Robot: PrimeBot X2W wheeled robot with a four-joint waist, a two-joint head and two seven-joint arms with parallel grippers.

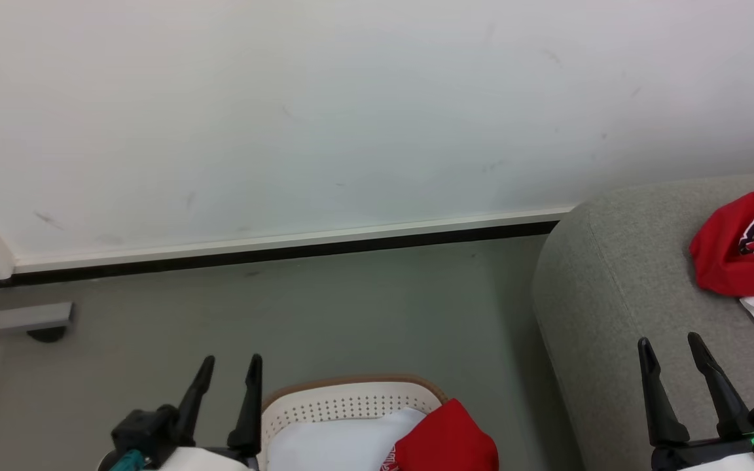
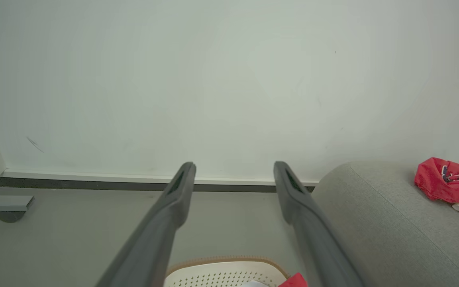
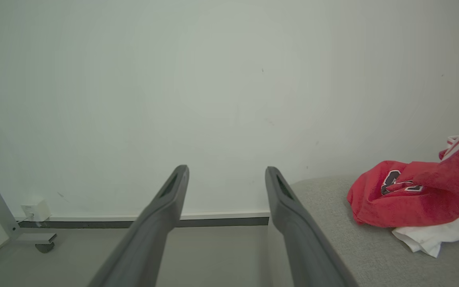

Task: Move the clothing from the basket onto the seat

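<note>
Red clothing (image 1: 446, 438) in basket (image 1: 344, 405): 4 o'clock of left gripper (image 1: 232, 360), 8 o'clock of right gripper (image 1: 668, 340). Both jaws released, empty.

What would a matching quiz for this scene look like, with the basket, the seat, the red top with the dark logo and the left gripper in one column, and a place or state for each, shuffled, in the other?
Column one:
1. basket
2. seat
3. red top with the dark logo
4. left gripper

Column two:
A. open, holding nothing
B. grey, at the right of the head view
C. lying on the seat
D. on the floor, with clothing inside

Pairs: 1-D, 2-B, 3-C, 4-A.
</note>
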